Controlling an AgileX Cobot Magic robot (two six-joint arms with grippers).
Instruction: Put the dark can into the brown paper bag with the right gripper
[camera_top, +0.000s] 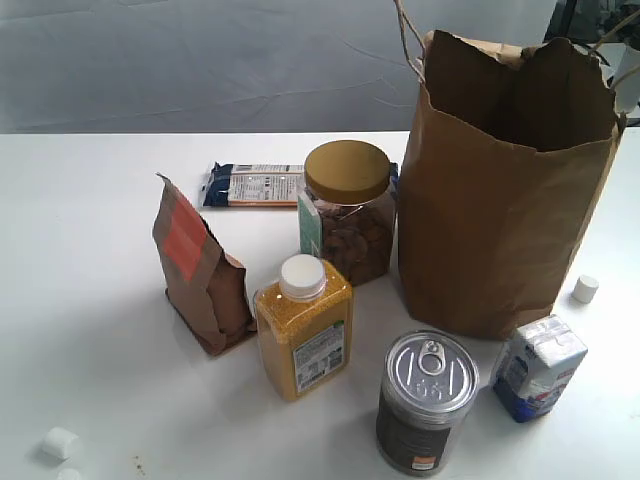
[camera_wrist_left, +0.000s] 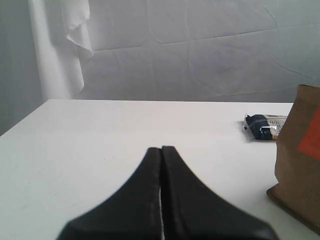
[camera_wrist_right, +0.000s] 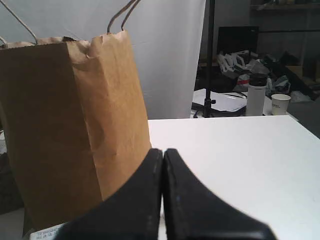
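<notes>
Both grippers are pressed together and hold nothing: the right gripper (camera_wrist_right: 163, 156) at the lower middle of its wrist view, facing the side of the brown paper bag (camera_wrist_right: 75, 125), and the left gripper (camera_wrist_left: 161, 151) over bare white table (camera_wrist_left: 125, 130). Neither shows in the exterior view, so the reach for the dark can (camera_top: 427, 405) looks not yet begun. The can stands upright at the bottom of the exterior view, right of centre, just in front of the bag (camera_top: 500, 200). A yellow bottle (camera_top: 303, 335) is near on its left and a small blue and white carton (camera_top: 540, 365) close on its right. The right gripper should spread its fingers wide first and come down from above to avoid both neighbours. It should then take the can around its body and lift it above the bag's tall rim and handles before letting go. The can is short and round, with a dark grey-brown label, a small orange mark near the base and a shiny silver pull-ring lid, which is likely slippery.
</notes>
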